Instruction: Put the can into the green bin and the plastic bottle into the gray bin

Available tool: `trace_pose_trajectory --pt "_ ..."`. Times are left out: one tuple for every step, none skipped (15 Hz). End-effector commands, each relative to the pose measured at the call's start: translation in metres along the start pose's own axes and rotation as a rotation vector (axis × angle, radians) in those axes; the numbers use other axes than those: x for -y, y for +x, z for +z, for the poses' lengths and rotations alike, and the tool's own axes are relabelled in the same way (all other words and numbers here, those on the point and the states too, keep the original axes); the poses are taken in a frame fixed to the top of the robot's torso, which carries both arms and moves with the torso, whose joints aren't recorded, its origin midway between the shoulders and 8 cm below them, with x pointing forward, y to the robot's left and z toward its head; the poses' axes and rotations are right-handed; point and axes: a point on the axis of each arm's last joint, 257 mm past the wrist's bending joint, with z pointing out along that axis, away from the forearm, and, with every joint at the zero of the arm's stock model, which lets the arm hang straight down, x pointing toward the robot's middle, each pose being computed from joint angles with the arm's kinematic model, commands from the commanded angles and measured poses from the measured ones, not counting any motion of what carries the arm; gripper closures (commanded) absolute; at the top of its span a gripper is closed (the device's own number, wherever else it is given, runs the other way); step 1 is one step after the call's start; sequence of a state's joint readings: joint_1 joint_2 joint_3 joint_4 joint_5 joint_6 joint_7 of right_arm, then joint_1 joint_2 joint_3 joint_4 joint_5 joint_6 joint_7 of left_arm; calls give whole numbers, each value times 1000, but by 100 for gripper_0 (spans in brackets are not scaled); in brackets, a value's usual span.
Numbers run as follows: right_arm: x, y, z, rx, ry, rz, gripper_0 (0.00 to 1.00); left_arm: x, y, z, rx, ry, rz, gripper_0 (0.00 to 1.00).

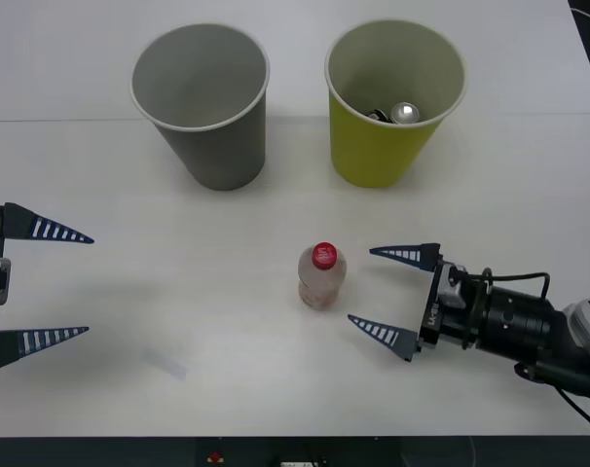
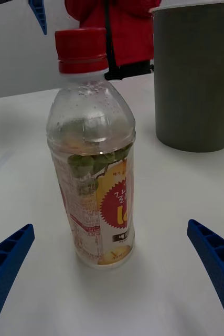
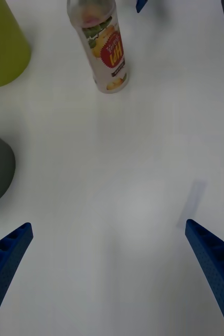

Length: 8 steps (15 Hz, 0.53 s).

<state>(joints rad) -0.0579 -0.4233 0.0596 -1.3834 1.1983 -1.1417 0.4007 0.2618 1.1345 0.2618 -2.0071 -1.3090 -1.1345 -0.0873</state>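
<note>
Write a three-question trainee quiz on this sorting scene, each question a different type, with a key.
1. True or false: the can already lies inside the green bin.
2. Multiple choice: the plastic bottle is
A. lying on its side inside the gray bin
B. standing upright on the table, just ahead of the right gripper
C. clamped in the left gripper
3. Fill in: both grippers have their fingers ____.

Key
1. True; its silver top shows in the bin.
2. B; the open fingers point at the bottle without touching it.
3. Open; the left gripper waits at the table's left edge.
</note>
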Motion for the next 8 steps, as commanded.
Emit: trace_pose_trajectory --pt "-4 -5 14 15 -10 -4 0 0 0 0 0 0 0 0" --pt "-6 -4 16 13 -12 -1 0 0 0 0 0 0 0 0" --pt "-6 -5 20 15 -11 -3 0 0 0 0 0 0 0 0" --pt "-5 -6 23 18 -9 -3 0 0 0 0 0 0 0 0" --pt "-5 -7 26 21 -5 -2 0 0 0 0 0 0 0 0" --pt "-6 -8 31 24 3 1 0 0 0 0 0 0 0 0" --pt "-8 -8 39 27 9 4 0 0 0 0 0 0 0 0" --pt "-9 -8 46 27 14 5 0 0 0 0 0 0 0 0"
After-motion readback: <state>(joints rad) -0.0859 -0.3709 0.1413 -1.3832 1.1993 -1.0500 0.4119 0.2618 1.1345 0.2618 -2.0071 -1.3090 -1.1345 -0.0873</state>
